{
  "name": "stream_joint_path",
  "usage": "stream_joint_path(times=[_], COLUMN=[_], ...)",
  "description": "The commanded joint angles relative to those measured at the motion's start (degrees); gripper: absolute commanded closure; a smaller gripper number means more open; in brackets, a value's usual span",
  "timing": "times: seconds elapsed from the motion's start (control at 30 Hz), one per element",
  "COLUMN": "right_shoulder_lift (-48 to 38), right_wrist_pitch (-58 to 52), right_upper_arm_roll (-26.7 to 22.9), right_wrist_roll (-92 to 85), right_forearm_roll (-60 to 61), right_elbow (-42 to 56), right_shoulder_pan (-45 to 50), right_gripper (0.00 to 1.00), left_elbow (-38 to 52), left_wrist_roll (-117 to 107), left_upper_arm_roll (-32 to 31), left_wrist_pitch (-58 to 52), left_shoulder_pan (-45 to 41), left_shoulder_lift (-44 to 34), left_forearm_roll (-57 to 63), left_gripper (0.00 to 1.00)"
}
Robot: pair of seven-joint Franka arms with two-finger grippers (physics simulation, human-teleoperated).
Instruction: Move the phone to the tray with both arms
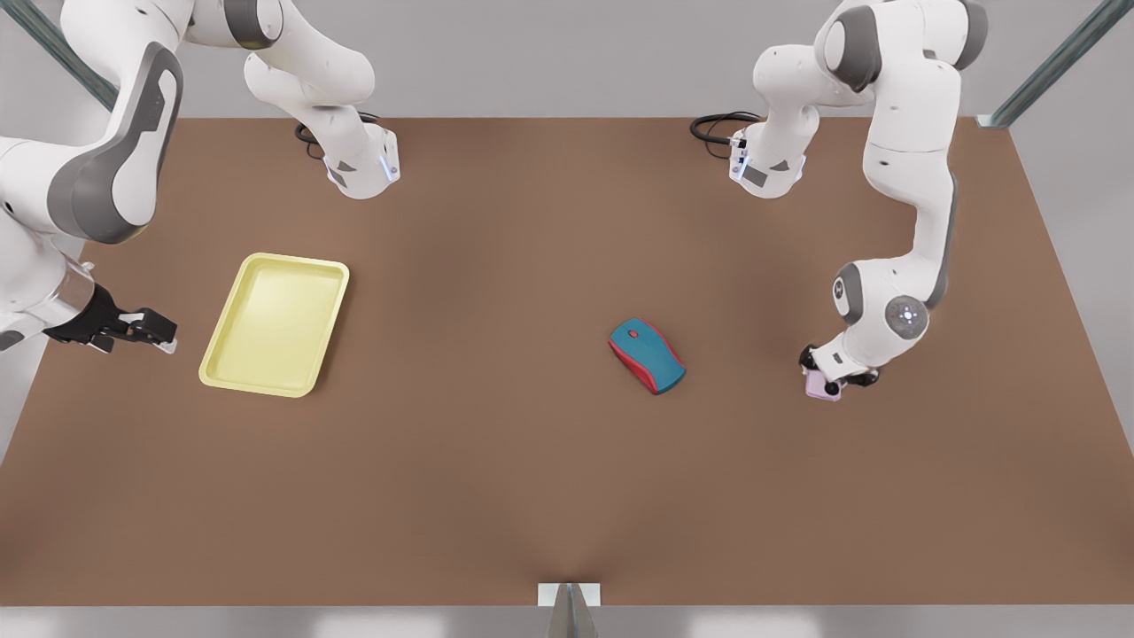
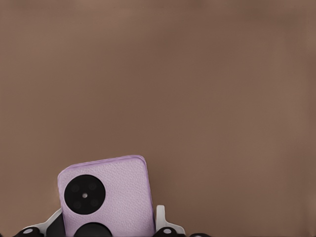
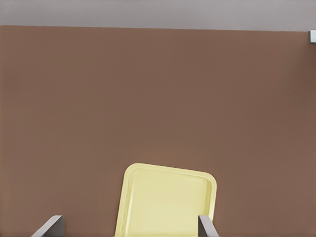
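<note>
A wide brown tabletop point(image 1: 496, 461) filled the scene, with a plain grey wall behind it and two white robot arms mounted along its far edge.

At the front view's right, the left gripper point(image 1: 828, 383) was down at the table surface, around the phone point(image 1: 820, 388), a small pale pink squarish slab with rounded corners. In the left wrist view the phone point(image 2: 111, 197) lay flat on the brown surface, black round camera lenses facing up, with a pale fingertip point(image 2: 161, 219) just beside each of its two long edges. Whether the fingers pressed on the phone or merely flanked it could not be told.

The teal-and-red computer mouse point(image 1: 647, 355) sat near the table's middle, well apart from the phone.

At the front view's left, the right gripper point(image 1: 159, 335) hovered beside the tray point(image 1: 275, 324), a shallow pale yellow rectangular tray with a raised rim, lying flat. In the right wrist view the two grey fingertips point(image 3: 51, 227) stood wide apart with nothing between them, and the tray point(image 3: 168, 200) lay ahead of them.
</note>
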Motion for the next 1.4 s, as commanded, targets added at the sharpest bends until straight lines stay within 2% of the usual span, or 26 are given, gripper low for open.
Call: stream_joint_path(times=[0.0, 0.13, 0.23, 0.27, 0.37, 0.5, 0.63, 0.8, 0.83, 0.87, 0.9, 1.03, 1.13, 1.2, 1.27, 1.3, 1.33, 1.37], right_shoulder_lift=[0.0, 0.1, -0.1, 0.0, 0.0, 1.0, 1.5, 1.5, 1.5, 1.4, 1.6, 1.8, 1.4, 1.1, 1.6, 2.1, 2.4, 2.7], right_wrist_pitch=[0.1, -0.5, -0.8, -0.8, -0.7, 0.0, 0.1, -0.7, -0.7, -0.6, -0.6, -0.1, 0.0, 0.0, 0.1, 0.1, 0.4, 1.6], right_upper_arm_roll=[-0.1, -0.2, 0.4, 0.5, 0.6, 0.6, 0.5, -1.4, -1.5, -2.2, -2.4, -0.5, -0.2, 3.3, 4.6, 6.2, 7.1, 10.0], right_wrist_roll=[-0.2, 0.0, -0.2, 0.0, -0.1, 0.1, 0.2, 0.0, 0.0, 0.2, 0.2, -1.1, 0.5, 5.7, 11.5, 16.8, 18.4, 23.0], right_forearm_roll=[0.1, 1.0, 0.6, 0.3, 0.1, 0.3, 1.0, 0.6, 0.3, 0.1, 0.1, 0.6, 1.1, 1.1, 1.3, 1.2, 1.2, 1.1], right_elbow=[0.1, -0.1, 0.0, 0.1, 0.0, -0.2, -1.6, -5.6, -5.6, -6.0, -5.6, -6.0, -6.7, -6.6, -6.3, -6.6, -6.6, -7.1], right_shoulder_pan=[-0.1, -0.9, -2.2, -1.0, -0.3, -0.4, -0.2, 1.2, 2.1, 4.2, 4.2, 1.3, 1.6, 1.5, 2.5, 3.6, 4.0, 4.2], right_gripper=[0.0, 0.0, 0.0, 0.0, 0.0, 0.0, 0.0, 0.0, 0.0, 0.0, 0.0, 0.0, 0.0, 0.0, 0.0, 0.0, 0.0, 0.0], left_elbow=[5.4, 15.8, 26.5, 31.1, 47.3, 67.1, 68.7, 68.7, 68.7, 68.7, 68.6, 68.6, 68.2, 67.6, 67.7, 67.7, 67.5, 61.0], left_wrist_roll=[-15.3, -38.8, -57.6, -63.7, -74.6, -75.8, -76.0, -78.0, -78.1, -78.4, -78.4, -78.9, -70.7, -57.3, -41.6, -33.3, -29.7, -28.9], left_upper_arm_roll=[0.0, -0.1, -9.5, -12.1, -12.3, -12.2, -11.7, -11.1, -11.1, -11.1, -11.1, -9.9, -9.2, -9.2, -9.1, -7.8, -3.6, -4.4], left_wrist_pitch=[-14.4, -21.9, -25.9, -25.9, -29.2, -27.8, -17.3, -12.5, -12.5, -12.5, -12.5, -15.2, -28.2, -40.6, -53.0, -58.9, -61.9, -63.1], left_shoulder_pan=[-5.4, -19.4, -20.5, -20.9, -27.7, -35.0, -39.7, -41.4, -41.4, -41.4, -41.4, -41.2, -35.3, -26.3, -16.0, -11.1, -10.9, -6.8], left_shoulder_lift=[0.1, 2.6, 7.6, 10.2, 20.3, 34.7, 40.7, 44.0, 44.0, 44.0, 43.9, 42.2, 36.1, 28.6, 21.5, 17.4, 14.4, 6.6], left_forearm_roll=[-0.3, -0.4, -2.2, -2.2, -2.3, -1.8, -1.3, -1.2, -1.2, -1.1, -1.1, -1.2, -1.7, -5.0, -4.2, -3.2, -2.1, -0.4], left_gripper=[0.23, 0.23, 0.23, 0.23, 0.23, 0.23, 0.21, 0.21, 0.18, 0.03, 0.0, 0.0, 0.0, 0.0, 0.0, 0.0, 0.0, 0.0])
